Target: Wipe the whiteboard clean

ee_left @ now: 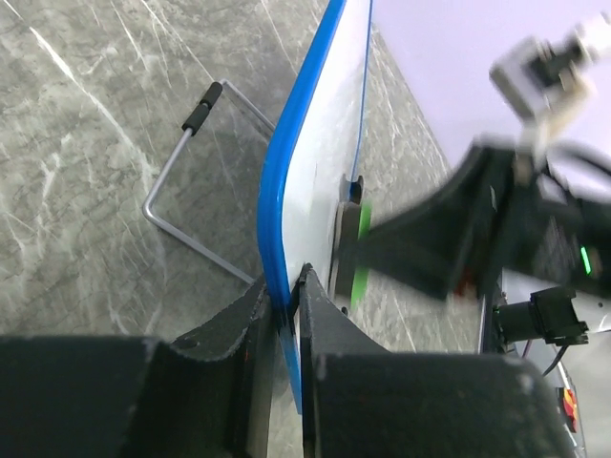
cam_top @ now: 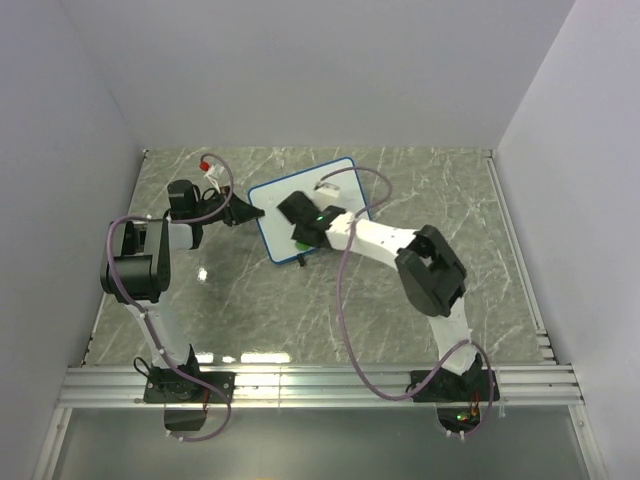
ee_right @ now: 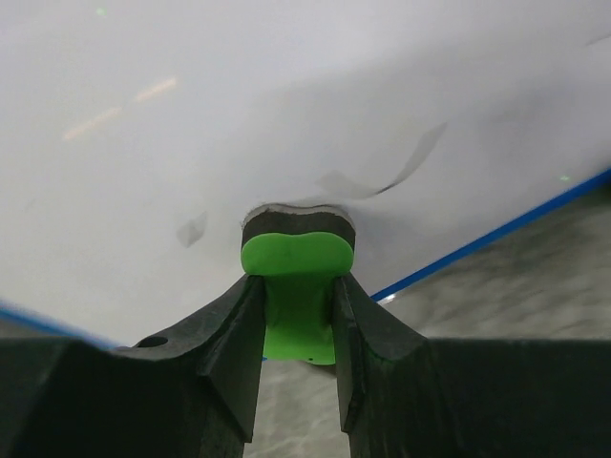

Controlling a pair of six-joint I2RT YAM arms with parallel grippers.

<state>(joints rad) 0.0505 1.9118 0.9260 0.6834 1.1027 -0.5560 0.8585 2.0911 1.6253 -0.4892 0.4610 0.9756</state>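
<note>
Top external view has the small white rectangular whiteboard with a thin blue frame (cam_top: 272, 228) sitting on the grey marble-patterned table (cam_top: 450, 190), toward 12 o'clock from the table's middle. The left gripper (ee_left: 286, 286) pinches the board's blue edge at its 9 o'clock side. The right gripper (ee_right: 299, 286) is clamped on a small green eraser (ee_right: 298, 260), whose dark pad touches the white surface.

Robot test cell, most likely part of a research laboratory. Plain white walls (cam_top: 320, 70) box in a grey marble-patterned table (cam_top: 260, 310) on three sides. Two jointed robot arms, the left arm (cam_top: 135, 268) and the right arm (cam_top: 430, 270), stand mounted along an aluminium rail (cam_top: 320, 385) at the near edge, trailing loose purple cables (cam_top: 342, 300). No household furnishing appears.
</note>
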